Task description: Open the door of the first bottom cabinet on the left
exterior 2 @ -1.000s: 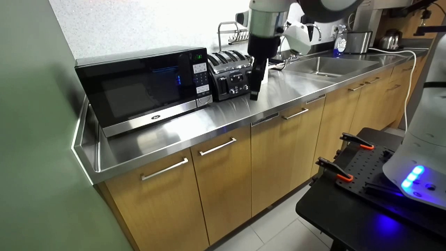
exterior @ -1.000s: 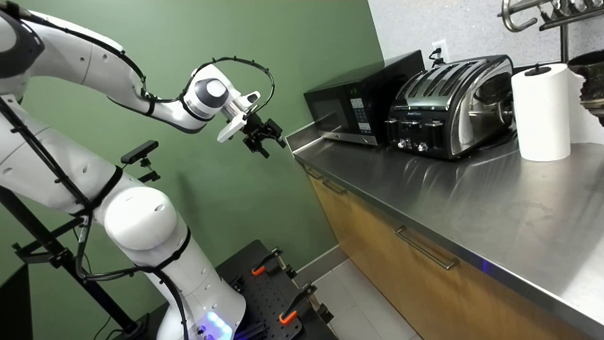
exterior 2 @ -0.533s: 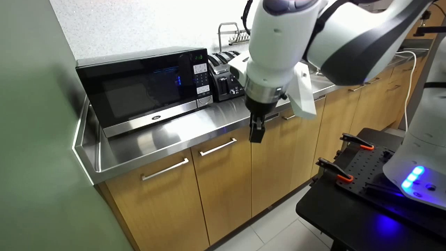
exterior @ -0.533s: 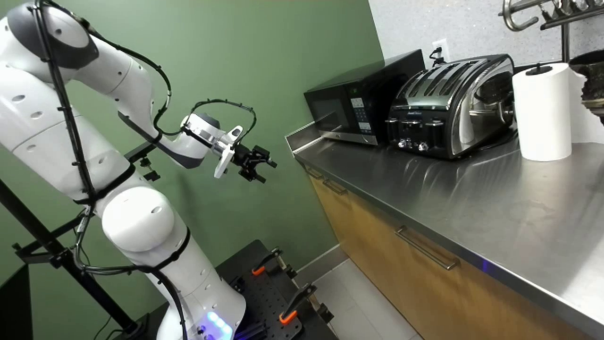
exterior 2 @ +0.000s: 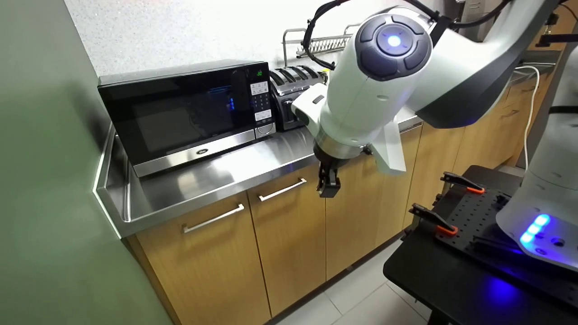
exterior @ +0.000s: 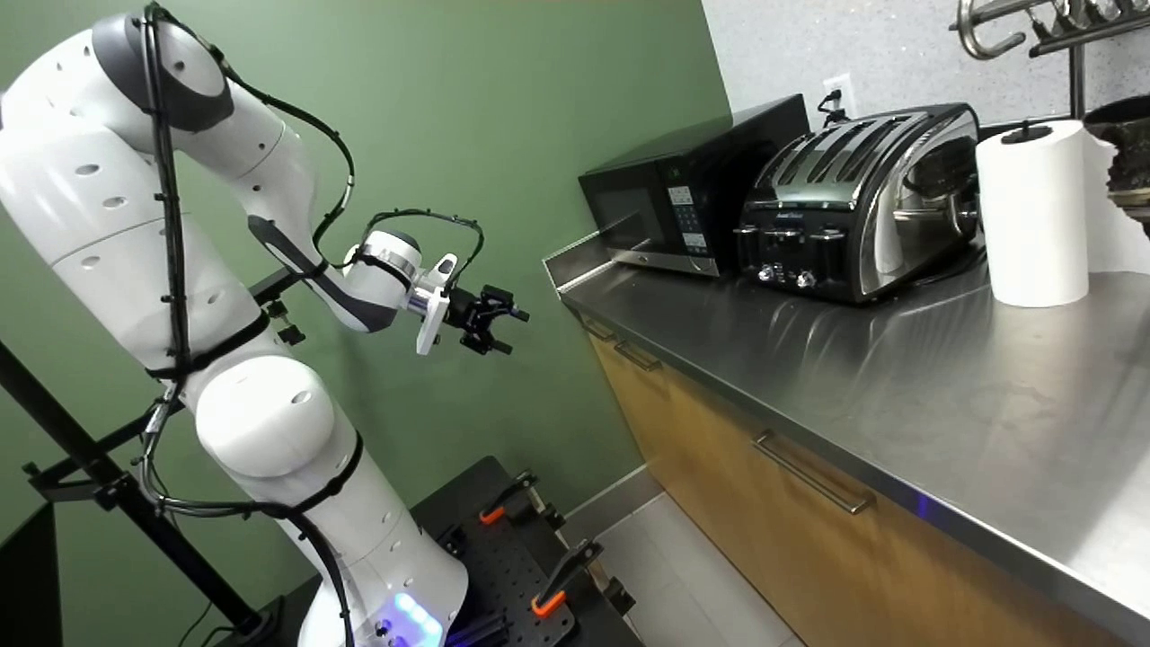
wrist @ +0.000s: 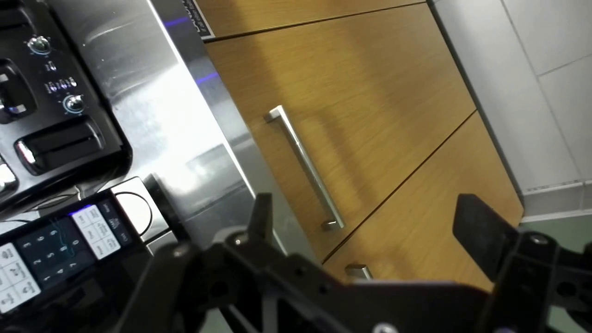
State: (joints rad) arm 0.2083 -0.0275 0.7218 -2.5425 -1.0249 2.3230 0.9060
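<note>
The gripper (exterior 2: 328, 186) has dropped over the last second: in an exterior view I see it hanging below and to the right of the microwave (exterior 2: 185, 122), jaws spread wide. The dark button pad (exterior 2: 392, 48), right of the microwave, has turned into full sight. Beneath the microwave, the end door (exterior 2: 210, 271) stays closed, its handle (exterior 2: 213, 219) apart from the jaws.
</note>
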